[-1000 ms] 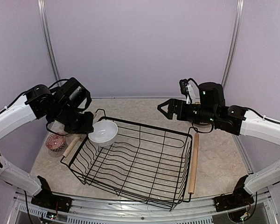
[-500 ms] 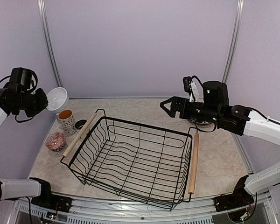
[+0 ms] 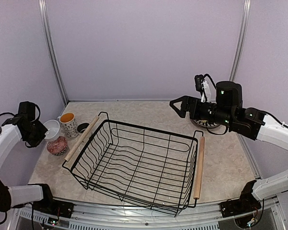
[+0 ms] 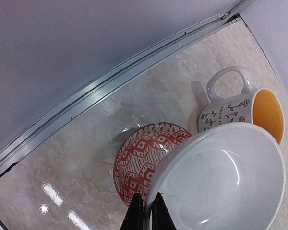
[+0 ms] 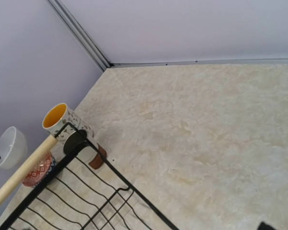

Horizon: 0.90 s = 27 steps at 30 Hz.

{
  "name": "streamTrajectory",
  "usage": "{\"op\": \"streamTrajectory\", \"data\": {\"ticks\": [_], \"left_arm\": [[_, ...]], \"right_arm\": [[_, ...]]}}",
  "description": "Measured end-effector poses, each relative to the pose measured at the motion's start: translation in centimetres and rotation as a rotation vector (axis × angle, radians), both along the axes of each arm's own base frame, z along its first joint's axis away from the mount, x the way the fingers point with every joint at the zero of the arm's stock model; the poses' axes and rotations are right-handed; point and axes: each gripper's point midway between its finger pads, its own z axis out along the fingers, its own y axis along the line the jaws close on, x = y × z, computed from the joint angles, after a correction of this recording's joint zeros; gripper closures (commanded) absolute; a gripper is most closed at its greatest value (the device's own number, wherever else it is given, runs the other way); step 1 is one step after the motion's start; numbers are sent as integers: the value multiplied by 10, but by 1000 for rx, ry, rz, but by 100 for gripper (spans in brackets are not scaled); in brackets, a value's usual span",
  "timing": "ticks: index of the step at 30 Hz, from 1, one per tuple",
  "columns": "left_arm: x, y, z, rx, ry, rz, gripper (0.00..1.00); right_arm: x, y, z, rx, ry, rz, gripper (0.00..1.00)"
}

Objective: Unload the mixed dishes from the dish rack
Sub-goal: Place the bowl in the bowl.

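The table (image 3: 225, 158) has a pale beige, marbled top with a slight sheen, and it is closed in by plain lavender walls (image 3: 144, 48) with thin metal rails (image 3: 52, 52) running up the back corners. In the middle sits the dish rack (image 3: 149, 129), a large black wire basket set at a slant, with a light wooden handle (image 3: 198, 167) on its right short side and another on its left; nothing lies inside it. At the far left edge the left pincer (image 4: 146, 213) is clamped on the rim of the white bowl (image 3: 51, 129), a plain, smooth, deep bowl tilted with its open side showing. It is off the rack, right by a red-patterned bowl (image 3: 57, 145) on the table; whether the two touch cannot be told. Just behind them stands a tall patterned cup (image 3: 68, 123) with an orange inside and a loop handle. The right pincer (image 3: 176, 107) hangs in the air over the back right of the table, its jaws apart and gripping nothing, above a striped plate (image 3: 201, 123) largely hidden by the arm.
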Motion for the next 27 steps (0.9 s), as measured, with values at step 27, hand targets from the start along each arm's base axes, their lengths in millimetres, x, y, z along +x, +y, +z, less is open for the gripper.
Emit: {"op": "streamTrajectory", "data": {"ticks": [27], "left_arm": [[10, -3, -71, -113, 129, 139, 66]], "right_arm": [[-4, -22, 2, -43, -25, -62, 0]]}}
